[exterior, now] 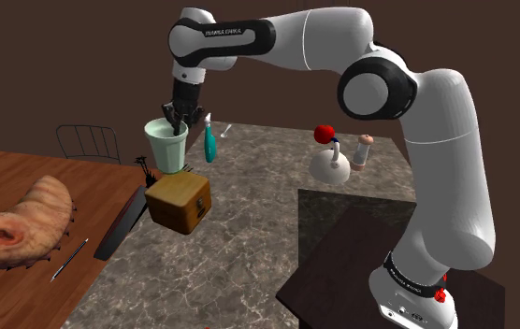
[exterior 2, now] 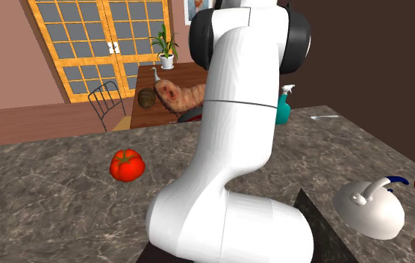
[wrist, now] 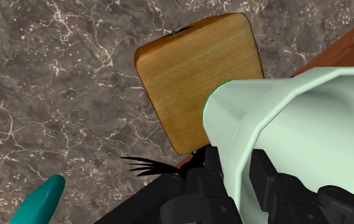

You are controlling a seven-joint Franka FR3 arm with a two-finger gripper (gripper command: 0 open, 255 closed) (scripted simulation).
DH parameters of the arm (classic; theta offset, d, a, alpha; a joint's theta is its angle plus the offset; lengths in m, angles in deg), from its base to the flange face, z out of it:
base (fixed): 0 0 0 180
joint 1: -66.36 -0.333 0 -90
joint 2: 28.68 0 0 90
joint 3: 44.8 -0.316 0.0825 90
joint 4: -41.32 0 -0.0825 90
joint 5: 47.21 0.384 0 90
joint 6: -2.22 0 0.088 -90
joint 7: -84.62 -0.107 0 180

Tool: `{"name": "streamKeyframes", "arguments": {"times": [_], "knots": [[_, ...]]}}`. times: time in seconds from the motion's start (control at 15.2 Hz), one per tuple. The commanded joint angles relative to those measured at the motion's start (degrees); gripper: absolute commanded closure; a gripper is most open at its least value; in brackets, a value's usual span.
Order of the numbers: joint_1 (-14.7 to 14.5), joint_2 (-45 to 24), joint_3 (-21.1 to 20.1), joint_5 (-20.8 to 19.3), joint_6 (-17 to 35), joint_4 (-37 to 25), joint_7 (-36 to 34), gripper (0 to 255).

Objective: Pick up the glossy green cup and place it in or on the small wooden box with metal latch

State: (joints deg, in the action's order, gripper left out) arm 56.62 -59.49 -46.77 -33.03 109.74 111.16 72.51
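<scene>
gripper (exterior: 176, 116): pinching cup wall at the rim | cup (exterior: 167, 147): pale green, upright, over box, contact unclear | box (exterior: 179, 202): wooden, at counter (exterior: 239, 271) edge beside table (exterior: 24, 178)

Cup (exterior: 167, 147) is looking pale mint green, box (exterior: 179, 203) is showing golden-brown wood grain, counter (exterior: 249, 252) is rocking dark grey marble with white veins, bottle (exterior: 210, 145) is looking teal.

I work in a home's kitchen and dining area: a marbled stone counter (exterior 2: 49, 172) bearing a white kettle (exterior 2: 369, 207) and a tomato (exterior 2: 127, 165), a wooden dining table (exterior: 15, 173), glazed wooden doors (exterior 2: 86, 45) and a potted plant (exterior 2: 166, 45) behind.
</scene>
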Motion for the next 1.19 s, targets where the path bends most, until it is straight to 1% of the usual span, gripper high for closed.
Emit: {"name": "streamKeyframes", "arguments": {"times": [0.0,0.73,1.12], "knots": [[-0.01,0.26,-0.02,0.13,1.56,1.78,0.38,255],[-0.09,-0.71,-0.18,0.82,9.18,8.62,2.29,255],[-0.09,-0.81,-0.19,0.86,9.57,8.92,2.39,255]]}}
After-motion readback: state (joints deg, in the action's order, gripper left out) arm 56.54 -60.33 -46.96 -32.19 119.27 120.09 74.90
